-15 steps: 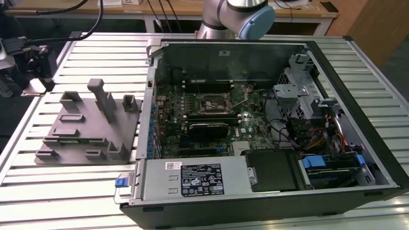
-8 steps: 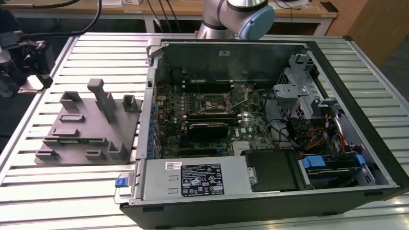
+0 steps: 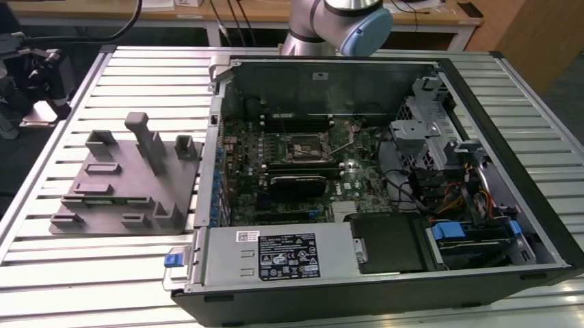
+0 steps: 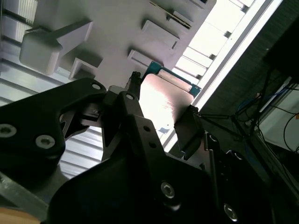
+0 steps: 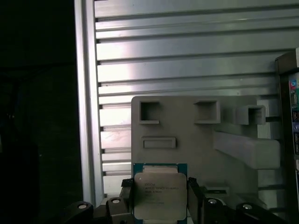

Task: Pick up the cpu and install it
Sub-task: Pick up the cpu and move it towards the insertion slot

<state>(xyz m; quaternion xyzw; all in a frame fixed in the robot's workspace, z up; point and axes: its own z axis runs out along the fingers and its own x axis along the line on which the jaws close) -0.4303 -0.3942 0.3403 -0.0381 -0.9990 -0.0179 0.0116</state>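
Spanning the exterior view, a slatted aluminium bench [image 3: 119, 75] carries an open computer case [image 3: 319, 85] and, just beside it toward the exterior view's left, a grey fixture block [image 3: 169, 188]. A wooden desk [image 3: 256, 12] stands beyond the bench's far edge, where the arm [image 3: 342, 20] rises. The motherboard socket [image 3: 306, 147] sits mid-case. In both wrist views the gripper [image 5: 161, 198] is closed on the cpu [image 5: 159, 191], black fingers [image 5: 195, 200] pinching two opposite sides, left of the fixture in the exterior view. The cpu does not touch the fixture, and the frame border cuts off one cpu edge.
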